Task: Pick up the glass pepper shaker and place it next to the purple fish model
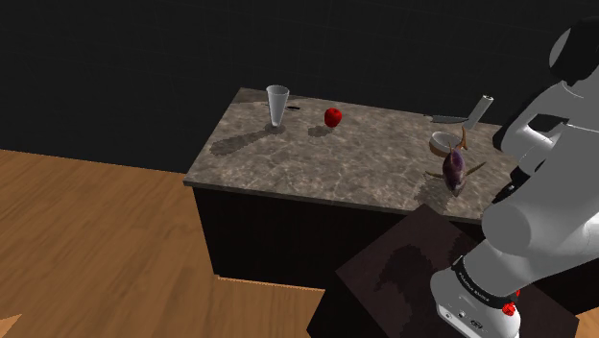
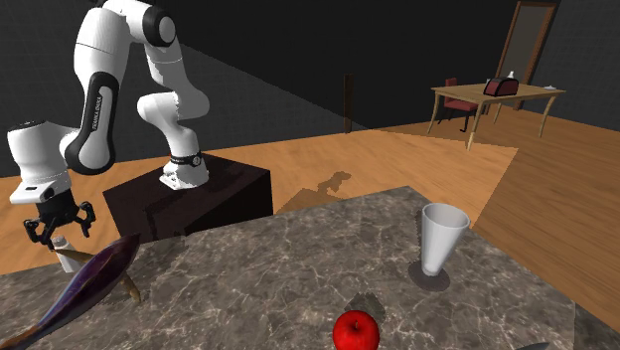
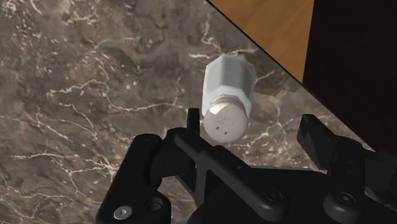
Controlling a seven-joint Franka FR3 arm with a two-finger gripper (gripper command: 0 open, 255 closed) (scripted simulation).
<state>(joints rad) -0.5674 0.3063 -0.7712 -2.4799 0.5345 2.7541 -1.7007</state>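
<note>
The jaws are seen spread apart, pinching nothing, and are held just above the pepper shaker [image 3: 228, 89], which stands upright on the marbled tabletop [image 3: 83, 76] near its edge. The shaker's long axis is pointed up at the jaws, its perforated cap off-centre in the gap. A short, straight descent is judged necessary. The purple fish model [image 2: 87, 283] lies close by.

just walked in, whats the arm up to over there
The white arm's gripper hangs just above a pale shaker standing upright near the edge of the marbled counter, fingers open and not gripping it. The purple fish lies close beside it. A cup and a red apple sit further along.
</note>
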